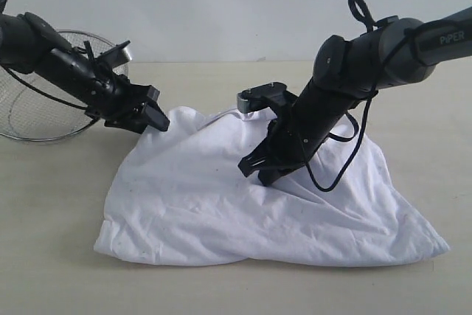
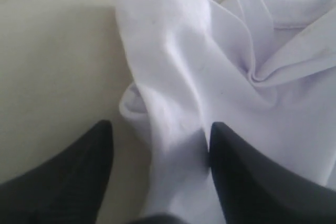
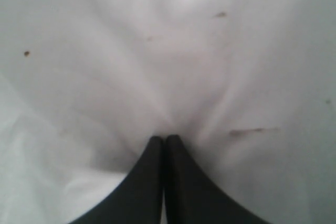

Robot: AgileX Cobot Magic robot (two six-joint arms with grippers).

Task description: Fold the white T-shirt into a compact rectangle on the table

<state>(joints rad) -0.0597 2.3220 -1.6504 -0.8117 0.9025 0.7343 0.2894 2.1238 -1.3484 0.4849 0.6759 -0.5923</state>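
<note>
The white T-shirt point(image 1: 214, 204) lies rumpled and partly folded on the table point(image 1: 51, 204), with no lettering showing. My left gripper point(image 1: 153, 119) is at the shirt's far left corner, open. A fold of white cloth point(image 2: 178, 108) runs loosely between its two spread fingers point(image 2: 160, 129). My right gripper point(image 1: 263, 175) presses down into the middle of the shirt, shut. In the right wrist view the cloth point(image 3: 157, 51) puckers in creases that meet at the closed fingertips point(image 3: 164, 139), pinched there.
A silver wire-mesh basket point(image 1: 33, 108) stands at the back left, right behind the left arm. Bare table runs along the front and to the left of the shirt. A black cable point(image 1: 346, 160) loops down from the right arm over the cloth.
</note>
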